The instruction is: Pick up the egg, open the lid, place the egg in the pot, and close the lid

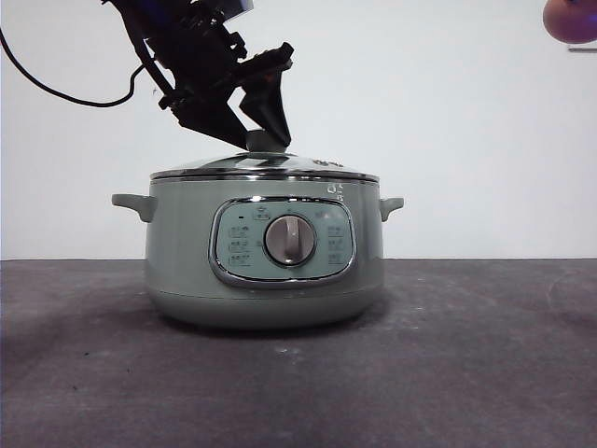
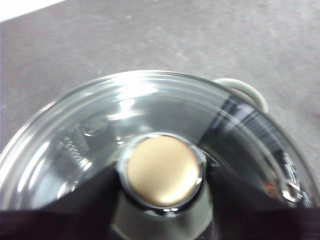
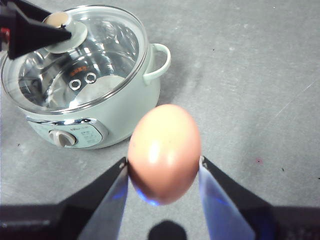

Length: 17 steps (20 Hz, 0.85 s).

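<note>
The pale green pot (image 1: 182, 252) stands mid-table with the glass lid (image 1: 210, 168) resting on it. My left gripper (image 1: 265, 138) comes down from the upper left, its jaws closing on either side of the lid's knob (image 2: 162, 171). The left wrist view shows the lid's glass (image 2: 95, 120) below the left gripper (image 2: 161, 174). My right gripper (image 3: 163, 161) is shut on the reddish-brown egg (image 3: 164, 150) and holds it high, to the right of the pot (image 3: 125, 112). The egg shows at the front view's top right corner (image 1: 571, 21).
The pot's dial (image 1: 290, 240) and control panel face the front camera. A black cable (image 1: 56, 89) hangs at the upper left. The dark grey table (image 1: 485, 355) spreads around the pot.
</note>
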Available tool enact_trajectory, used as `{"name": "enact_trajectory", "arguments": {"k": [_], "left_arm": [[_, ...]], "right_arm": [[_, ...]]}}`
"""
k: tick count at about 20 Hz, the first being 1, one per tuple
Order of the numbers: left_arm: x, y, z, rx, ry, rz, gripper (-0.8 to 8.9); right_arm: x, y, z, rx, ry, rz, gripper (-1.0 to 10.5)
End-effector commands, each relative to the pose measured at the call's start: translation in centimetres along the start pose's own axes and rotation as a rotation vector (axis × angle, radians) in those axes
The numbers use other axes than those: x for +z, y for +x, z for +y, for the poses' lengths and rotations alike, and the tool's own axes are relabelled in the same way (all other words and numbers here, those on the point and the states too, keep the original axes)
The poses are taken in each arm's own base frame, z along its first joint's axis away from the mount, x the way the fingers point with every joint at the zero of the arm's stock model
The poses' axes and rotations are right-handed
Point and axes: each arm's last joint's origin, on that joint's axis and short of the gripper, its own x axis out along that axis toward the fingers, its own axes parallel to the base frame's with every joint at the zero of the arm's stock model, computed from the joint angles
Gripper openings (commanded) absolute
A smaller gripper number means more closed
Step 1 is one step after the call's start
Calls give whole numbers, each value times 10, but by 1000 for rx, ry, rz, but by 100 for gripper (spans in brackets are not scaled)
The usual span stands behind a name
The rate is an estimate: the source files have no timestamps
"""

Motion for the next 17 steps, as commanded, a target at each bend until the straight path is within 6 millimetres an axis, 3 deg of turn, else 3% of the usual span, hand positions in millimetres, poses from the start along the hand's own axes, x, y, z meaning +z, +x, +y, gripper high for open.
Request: {"name": "enact_trajectory", "arguments": {"k": [1,5,10,13,17], "left_arm": [[2,-1,-3,-18,-4,-16,-8],[9,-13,-4,-17,1,-52,-8],[26,-44,-7,-11,11,-135,-8],[35,-71,-9,-8,16,-178,-8],[41,-131,-16,9,22,-237,-8]], "right_arm": [[1,-1,0,3,6,-15,-16],[1,-1,0,3,6,-15,-16],[1,-1,0,4,6,-15,-16],[2,0,0,5,5,-23,-16],[12,9,2,89,11,-73,-17]]}}
